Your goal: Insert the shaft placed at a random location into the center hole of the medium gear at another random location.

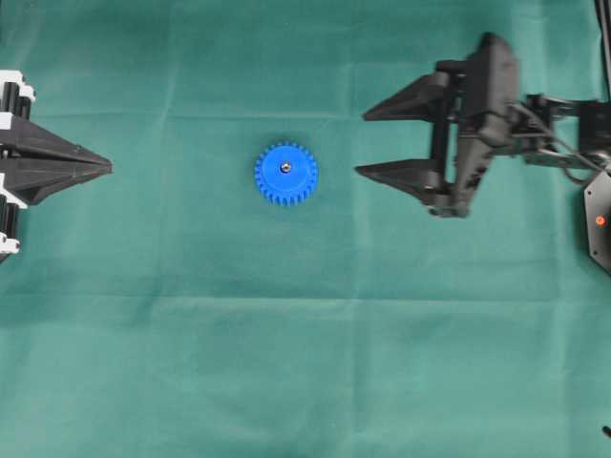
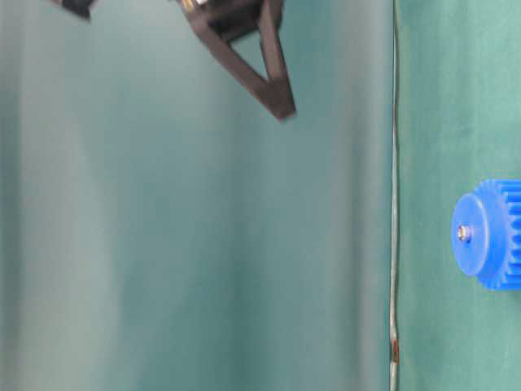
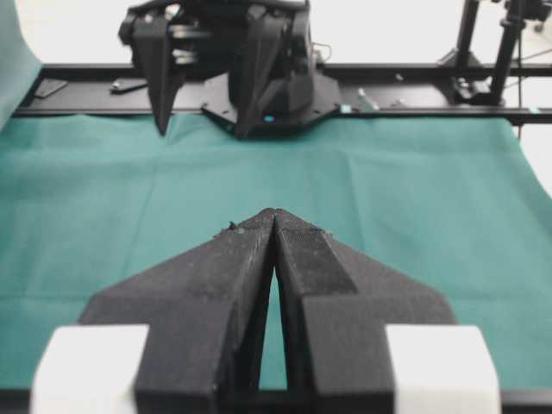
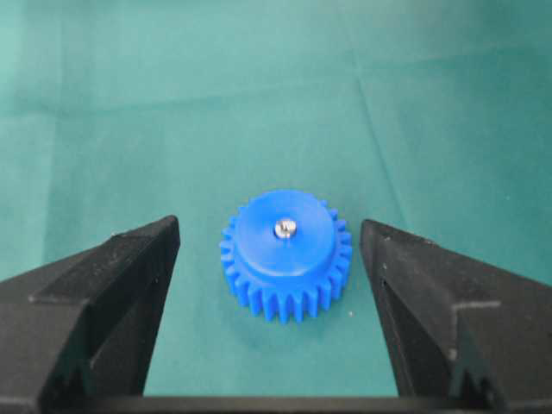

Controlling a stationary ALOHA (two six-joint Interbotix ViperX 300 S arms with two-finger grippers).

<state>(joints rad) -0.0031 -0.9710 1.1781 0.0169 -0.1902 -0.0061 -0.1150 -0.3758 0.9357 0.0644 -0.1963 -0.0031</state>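
The blue medium gear (image 1: 285, 174) lies flat on the green cloth near the middle. The silvery shaft (image 1: 285, 167) stands in its center hole, its top just showing; the hole itself is filled and hidden. In the right wrist view the gear (image 4: 285, 253) with the shaft (image 4: 285, 228) sits ahead of my open right gripper (image 4: 269, 233), whose fingers flank it without touching. Overhead, the right gripper (image 1: 361, 143) hovers to the right of the gear, empty. My left gripper (image 1: 109, 167) rests at the far left, shut and empty, tips together (image 3: 275, 213).
Green cloth (image 1: 305, 363) covers the whole table. From table level the gear (image 2: 488, 235) and shaft tip (image 2: 464, 233) appear at the right edge, with the right gripper's fingers (image 2: 273, 85) raised away from them. The right arm's base (image 3: 259, 95) stands at the far table edge.
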